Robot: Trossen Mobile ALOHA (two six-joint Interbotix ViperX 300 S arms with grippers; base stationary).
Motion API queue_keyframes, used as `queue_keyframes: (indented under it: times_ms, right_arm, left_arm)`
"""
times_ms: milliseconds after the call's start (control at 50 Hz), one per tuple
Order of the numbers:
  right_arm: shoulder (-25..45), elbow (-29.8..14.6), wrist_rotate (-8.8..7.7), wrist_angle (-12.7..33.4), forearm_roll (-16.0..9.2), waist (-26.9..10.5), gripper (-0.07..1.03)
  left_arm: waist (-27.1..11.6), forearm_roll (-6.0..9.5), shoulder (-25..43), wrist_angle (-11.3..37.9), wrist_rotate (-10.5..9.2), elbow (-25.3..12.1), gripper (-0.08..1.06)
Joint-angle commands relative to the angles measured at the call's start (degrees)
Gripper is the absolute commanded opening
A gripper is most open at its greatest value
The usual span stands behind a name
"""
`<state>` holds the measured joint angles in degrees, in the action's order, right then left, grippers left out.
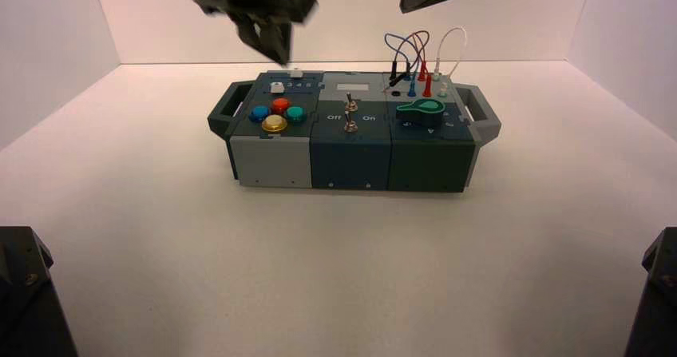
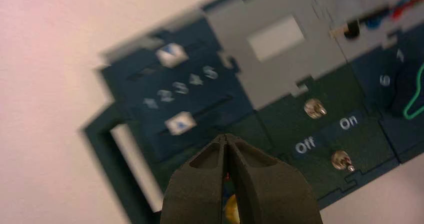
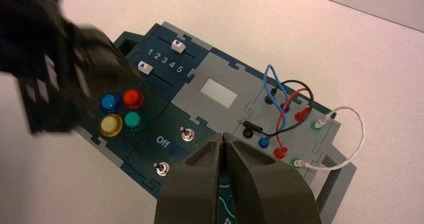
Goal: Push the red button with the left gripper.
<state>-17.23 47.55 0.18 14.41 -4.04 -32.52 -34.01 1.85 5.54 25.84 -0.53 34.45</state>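
Note:
The red button (image 1: 280,105) is a small domed button at the back of a cluster of coloured buttons on the box's left part; it also shows in the right wrist view (image 3: 133,98). My left gripper (image 1: 277,51) hangs in the air above and behind that cluster, over the sliders, apart from the box. Its fingers are shut with nothing between them in the left wrist view (image 2: 226,137). They hide most of the button there; only a red sliver shows through the slit. In the right wrist view the left gripper (image 3: 120,63) is beside the buttons. My right gripper (image 3: 223,137) is shut and empty.
Blue (image 1: 260,114), green (image 1: 295,114) and yellow (image 1: 275,124) buttons surround the red one. Two white sliders (image 2: 171,54) (image 2: 180,123) lie behind them. Two toggle switches (image 1: 350,111) stand mid-box, with a green knob (image 1: 421,112) and plugged wires (image 1: 415,57) on the right. The right gripper (image 1: 415,4) is raised above the wires.

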Motion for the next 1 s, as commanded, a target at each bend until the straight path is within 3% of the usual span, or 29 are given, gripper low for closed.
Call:
queue_keyframes:
  times_ms: [20, 400, 1000]
  right_arm:
    - [-0.35, -1.41, -0.09, -0.18, 0.09, -0.26, -0.03]
    - [0.18, -1.05, -0.09, -0.26, 0.09, -0.26, -0.03]
    - [1.85, -1.23, -0.09, -0.26, 0.18, -0.26, -0.03]
  left_arm:
    - [-0.18, 0.09, 1.23, 0.09, 0.18, -1.85, -0.03]
    - [-0.18, -0.97, 1.41, 2.11, 0.35, -2.11, -0.03]
    - [-0.09, -1.14, -0.53, 5.45, 1.85, -1.32, -0.03]
